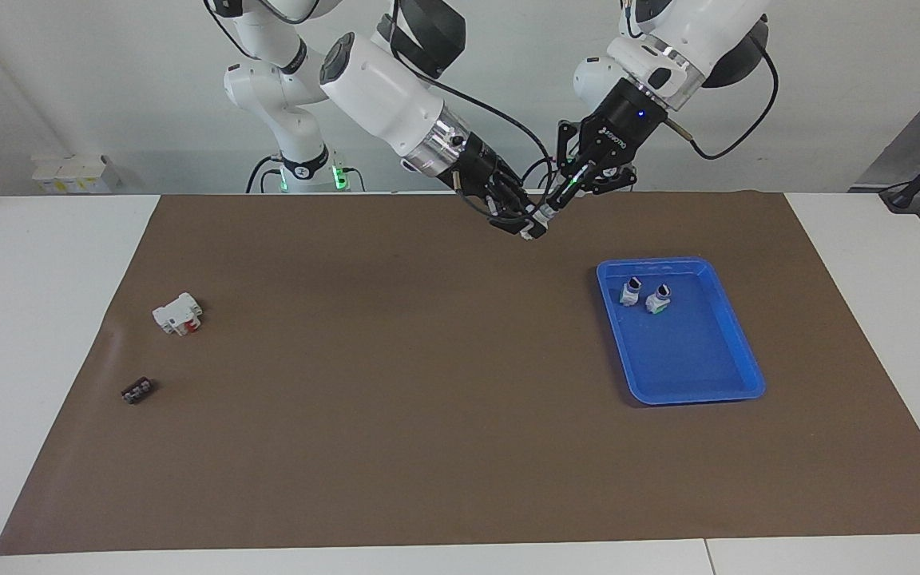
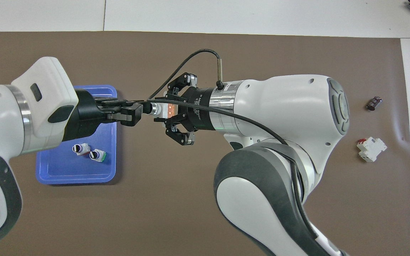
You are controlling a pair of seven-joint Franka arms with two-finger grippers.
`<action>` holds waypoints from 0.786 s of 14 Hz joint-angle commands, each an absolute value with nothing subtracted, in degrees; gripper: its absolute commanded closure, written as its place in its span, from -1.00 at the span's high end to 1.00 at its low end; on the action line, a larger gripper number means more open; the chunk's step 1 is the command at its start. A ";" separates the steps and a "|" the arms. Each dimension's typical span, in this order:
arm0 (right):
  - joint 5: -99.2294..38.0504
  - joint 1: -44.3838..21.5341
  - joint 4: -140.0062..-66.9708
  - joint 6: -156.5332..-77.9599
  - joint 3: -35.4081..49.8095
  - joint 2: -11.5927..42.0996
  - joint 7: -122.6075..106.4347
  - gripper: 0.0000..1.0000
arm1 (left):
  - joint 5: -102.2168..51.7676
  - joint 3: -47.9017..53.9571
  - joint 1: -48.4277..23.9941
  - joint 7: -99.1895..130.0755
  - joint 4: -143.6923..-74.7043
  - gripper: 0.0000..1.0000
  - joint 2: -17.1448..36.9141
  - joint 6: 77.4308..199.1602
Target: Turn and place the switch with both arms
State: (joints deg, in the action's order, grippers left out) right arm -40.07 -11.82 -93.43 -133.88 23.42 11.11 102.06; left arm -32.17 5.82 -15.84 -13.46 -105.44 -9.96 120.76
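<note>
The switch is held in the air between both grippers, over the brown mat beside the blue tray. Its orange face points up and its black knob points toward the left gripper. My left gripper comes in over the tray and is shut on the knob end; in the facing view its fingers meet at the tip. My right gripper is shut on the coloured-block end, with a finger on each side of it. In the facing view the right gripper and the switch sit tip to tip with the left gripper.
The blue tray lies toward the left arm's end and holds two more switches. A larger white block with red parts and a small barrel-shaped black piece lie toward the right arm's end.
</note>
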 commanded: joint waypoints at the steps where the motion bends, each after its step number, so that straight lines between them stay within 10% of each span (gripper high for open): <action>1: -40.08 -11.34 -93.52 -133.24 23.73 10.37 102.04 -1.00 | -31.11 5.10 -15.56 -23.60 -107.06 -1.00 -11.34 119.54; 11: -40.08 -11.08 -93.52 -133.15 23.73 10.28 102.13 -1.00 | -31.11 4.92 -14.59 -39.90 -107.05 -1.00 -11.69 114.35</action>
State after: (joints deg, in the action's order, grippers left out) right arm -40.07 -12.19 -93.69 -132.82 23.65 11.12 102.05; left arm -32.22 5.27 -15.44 -38.19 -105.29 -10.32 116.86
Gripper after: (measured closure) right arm 0.581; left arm 0.890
